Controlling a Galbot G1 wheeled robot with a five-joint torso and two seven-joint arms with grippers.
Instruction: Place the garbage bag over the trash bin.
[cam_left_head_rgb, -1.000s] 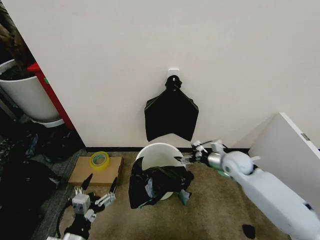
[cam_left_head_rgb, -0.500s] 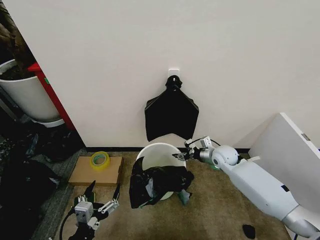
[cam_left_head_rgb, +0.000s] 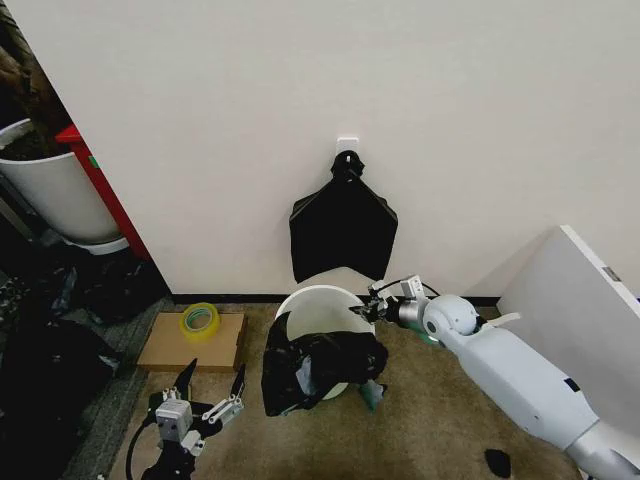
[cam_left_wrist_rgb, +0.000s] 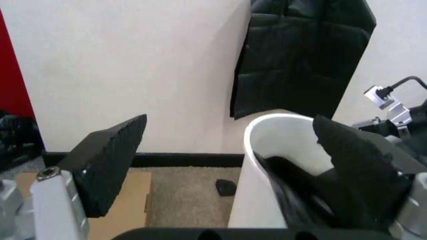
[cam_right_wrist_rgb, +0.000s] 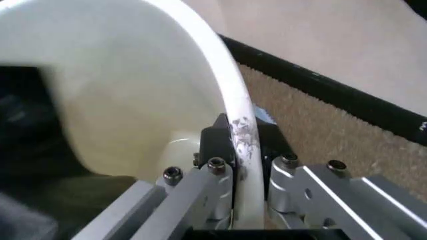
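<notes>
The white trash bin (cam_left_head_rgb: 318, 302) stands tilted on the carpet by the wall. The crinkly black garbage bag (cam_left_head_rgb: 325, 368) hangs bunched over the bin's near side, partly inside. My right gripper (cam_left_head_rgb: 366, 313) is shut on the bin's far right rim. In the right wrist view the rim (cam_right_wrist_rgb: 220, 85) runs between its fingers (cam_right_wrist_rgb: 217, 142). My left gripper (cam_left_head_rgb: 213, 377) hovers low, left of the bin, open with nothing in it. From the left wrist, the open left gripper (cam_left_wrist_rgb: 233, 170) faces the bin (cam_left_wrist_rgb: 280, 145) and the bag (cam_left_wrist_rgb: 293, 195).
A flat black bag bundle (cam_left_head_rgb: 343, 230) hangs on a wall hook just behind the bin. A cardboard sheet with a yellow tape roll (cam_left_head_rgb: 199, 321) lies to the left. A large white plant pot (cam_left_head_rgb: 55, 195) and dark clutter (cam_left_head_rgb: 50, 370) fill the left. A white panel (cam_left_head_rgb: 575, 300) stands right.
My right gripper moved left onto the bin's rim and shut on it. My left gripper shifted slightly right, still open.
</notes>
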